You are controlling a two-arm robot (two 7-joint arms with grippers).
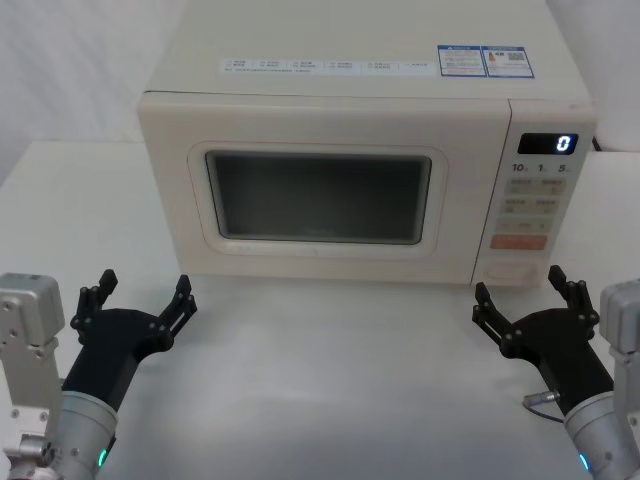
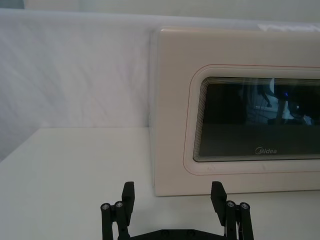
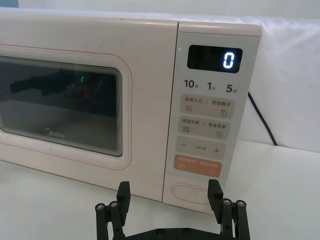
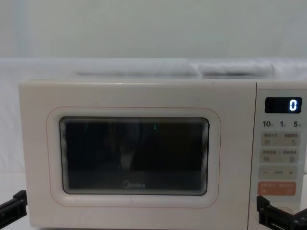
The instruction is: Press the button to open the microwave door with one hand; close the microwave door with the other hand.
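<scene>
The cream microwave stands at the back of the table with its microwave door (image 1: pixel 320 190) shut flush; the door (image 4: pixel 134 153) has a dark window and a pink outline. The button (image 1: pixel 511 270) is the wide plain oblong at the bottom of the control panel, below the orange button; the right wrist view shows the button (image 3: pixel 190 192) just beyond my right gripper's fingers. My left gripper (image 1: pixel 140 295) hovers open in front of the door's left lower corner, short of it. My right gripper (image 1: pixel 522 295) is open in front of the panel, close to the button but apart from it.
The display (image 1: pixel 548 143) reads 0. A black power cord (image 3: pixel 262 120) runs down the wall to the right of the microwave. White tabletop (image 1: pixel 330 360) stretches between the two grippers.
</scene>
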